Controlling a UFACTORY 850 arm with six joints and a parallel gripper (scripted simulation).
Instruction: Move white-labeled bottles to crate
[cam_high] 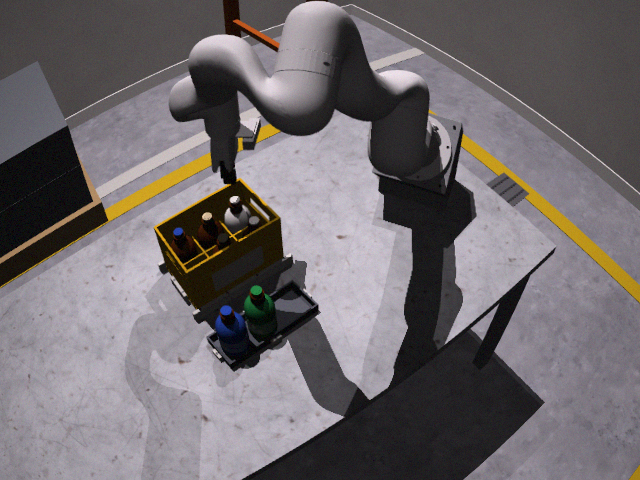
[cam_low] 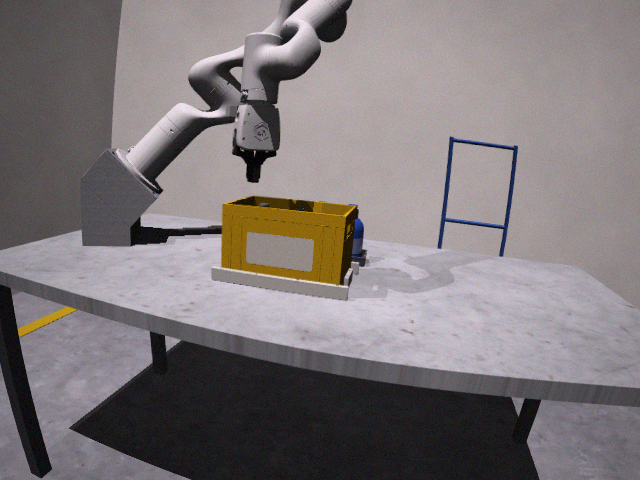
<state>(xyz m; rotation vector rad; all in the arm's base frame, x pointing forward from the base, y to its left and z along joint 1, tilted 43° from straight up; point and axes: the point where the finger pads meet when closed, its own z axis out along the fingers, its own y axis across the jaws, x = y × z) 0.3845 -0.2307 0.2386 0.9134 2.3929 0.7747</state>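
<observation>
Hanging closed and empty above the yellow crate's (cam_high: 227, 268) base-side rim, gripper (cam_low: 253, 175); white bottle (cam_high: 236, 215) stands upright in a crate slot, blue bottle (cam_high: 230, 326) and green bottle (cam_high: 259, 310) rightly on tray (cam_high: 305, 307) toward the bench's front edge.

Dim, hard-lit scene, sharp throughout

Long dark shadows fall across the table (cam_high: 361, 248) toward the near side; straight edges bow at the frame borders.

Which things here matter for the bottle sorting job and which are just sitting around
Part of the job:
- yellow crate
- tray
- white bottle in the crate
- blue bottle and green bottle on the tray
- claw, shut, holding nothing

Just around:
- blue frame
- dark cabinet
</observation>
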